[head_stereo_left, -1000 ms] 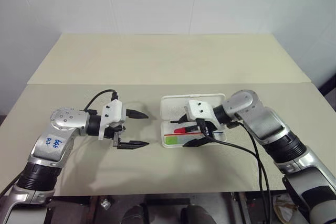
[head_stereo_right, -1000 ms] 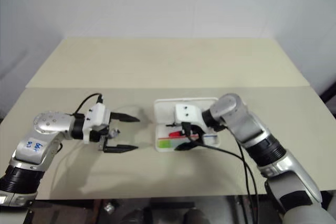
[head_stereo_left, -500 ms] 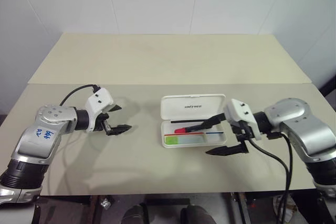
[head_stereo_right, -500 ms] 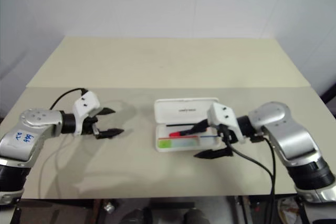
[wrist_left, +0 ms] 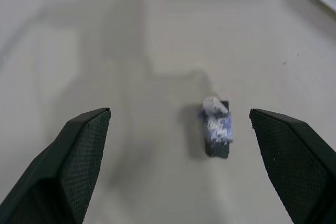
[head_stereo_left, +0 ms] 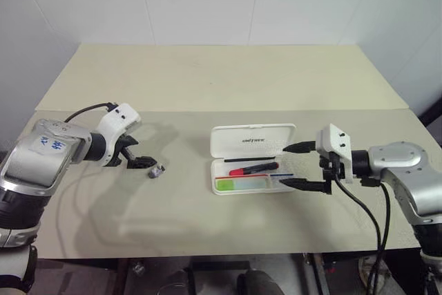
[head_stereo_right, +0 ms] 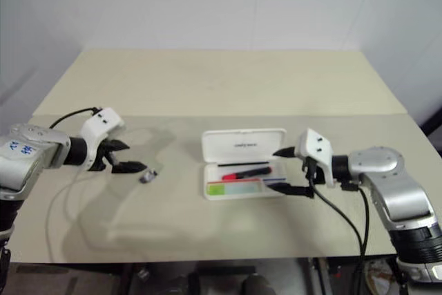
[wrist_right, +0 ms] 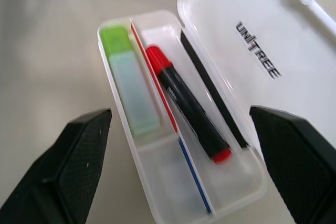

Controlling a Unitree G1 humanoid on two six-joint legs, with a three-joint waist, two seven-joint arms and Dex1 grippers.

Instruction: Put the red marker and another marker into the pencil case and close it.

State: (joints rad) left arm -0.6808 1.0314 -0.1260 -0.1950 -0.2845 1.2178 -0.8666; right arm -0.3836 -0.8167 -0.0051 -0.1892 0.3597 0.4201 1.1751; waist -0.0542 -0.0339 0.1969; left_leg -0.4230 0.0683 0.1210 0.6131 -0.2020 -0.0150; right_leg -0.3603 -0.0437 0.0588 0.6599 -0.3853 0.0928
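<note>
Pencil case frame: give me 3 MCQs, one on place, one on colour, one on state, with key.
1. Where is the red marker?
A. Inside the pencil case
B. On the table left of the case
C. In the right claw

2. What colour is the highlighter's cap?
A. Blue
B. Lime green
C. Orange

3. What state is the case lid in?
A. Shut
B. Open, lying back
C. Detached on the table

Key:
1 A, it lies in the tray beside the highlighter.
2 B, the right wrist view shows a green cap on a pale body.
3 B, the lid is folded back behind the tray with its lettering showing, and the right claw is empty and open beside it.
</note>
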